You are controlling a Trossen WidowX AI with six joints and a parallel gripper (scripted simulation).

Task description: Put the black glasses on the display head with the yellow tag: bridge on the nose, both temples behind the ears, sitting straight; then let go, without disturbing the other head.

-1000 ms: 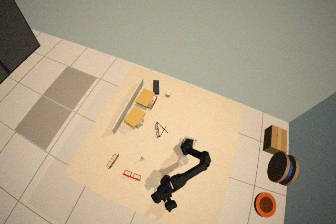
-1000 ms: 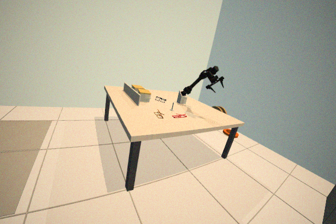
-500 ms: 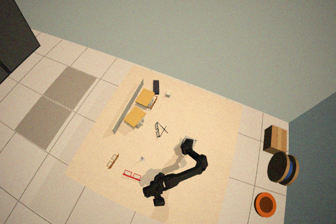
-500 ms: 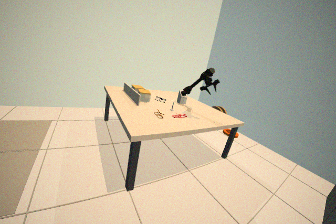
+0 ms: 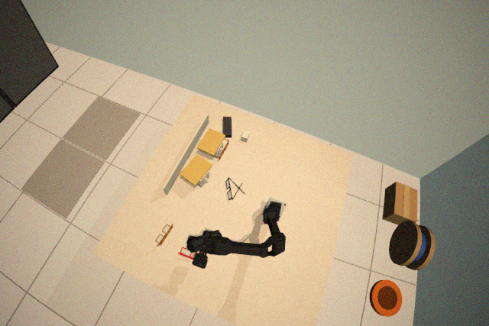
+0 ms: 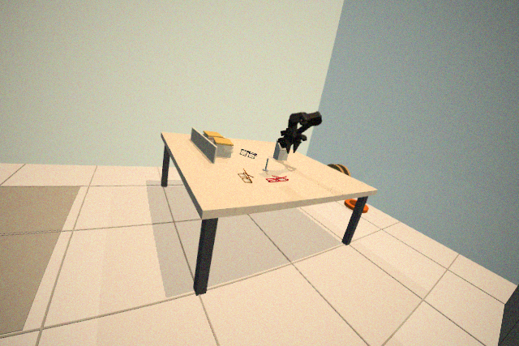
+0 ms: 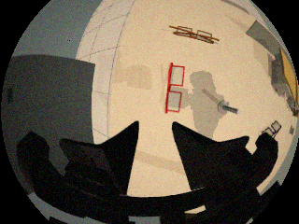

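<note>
The black glasses [image 5: 228, 186] [image 6: 250, 152] lie on the table [image 5: 299, 180] [image 6: 217, 191] with their temples open, near the middle. Two display heads with yellow tops [image 5: 211, 141] [image 5: 195, 169] [image 6: 212, 134] [image 6: 223, 141] stand side by side in front of a grey panel [image 5: 185, 155] [image 6: 203, 144]. I cannot tell which head bears the yellow tag. My gripper [image 5: 195, 255] [image 6: 292, 147] [image 7: 155, 124] hangs well above the table, over the red glasses [image 5: 184, 252] [image 6: 276, 178] [image 7: 174, 89] and far from the black ones. Its fingers are partly apart with nothing between them.
Brown glasses [image 5: 163, 234] [image 6: 245, 175] [image 7: 194, 33] lie left of the red ones. A small upright pin [image 6: 266, 163] [image 7: 227, 107] stands nearby. A dark box [image 5: 227, 126] and a white cube [image 5: 244, 135] sit at the back. The arm's base [image 5: 274, 208] [image 6: 280, 151] is on the table's right.
</note>
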